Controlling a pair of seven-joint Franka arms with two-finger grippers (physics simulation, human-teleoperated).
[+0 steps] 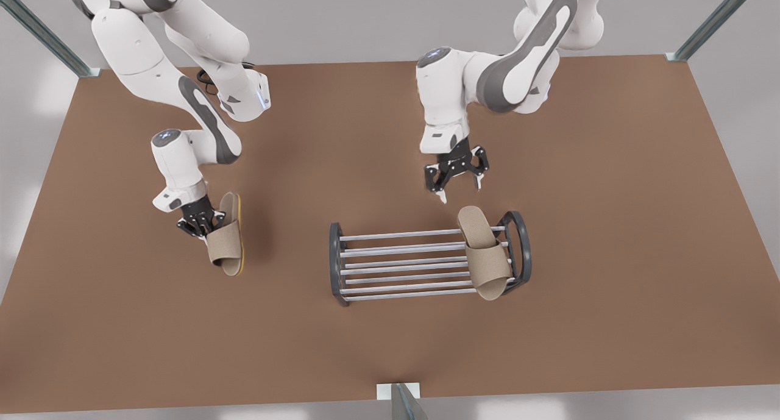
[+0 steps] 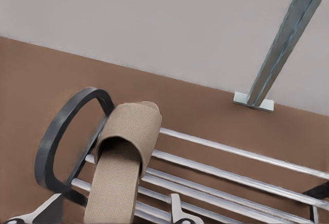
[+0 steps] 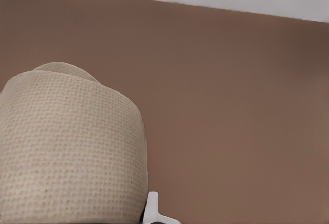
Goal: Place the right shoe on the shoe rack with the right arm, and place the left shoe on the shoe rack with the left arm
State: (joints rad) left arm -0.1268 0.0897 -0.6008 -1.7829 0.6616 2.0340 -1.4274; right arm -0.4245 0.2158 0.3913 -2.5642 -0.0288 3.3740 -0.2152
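You have one brown, matte tabletop [image 1: 609,255] carrying everything, with two white arms reaching in over its far edge. One shoe rack [image 1: 426,263] stands near the middle: two dark grey arched ends joined by six silver round bars.

There are two slippers, both open-toed, with a woven beige band over a flat sole. The left shoe [image 1: 484,252] already lies across the bars at the rack's end on the front view's right, just beside the arch there, its toe hanging past the near bar. The right shoe [image 1: 226,237] is off the rack, well over on the front view's left, and shows a yellow edge along its sole.

Your left claw [image 1: 458,185] hangs just above and behind the left shoe, fingers spread, holding nothing. Your right claw [image 1: 201,224] is clamped on the side of the right shoe; whether that slipper touches the tabletop, you cannot tell.
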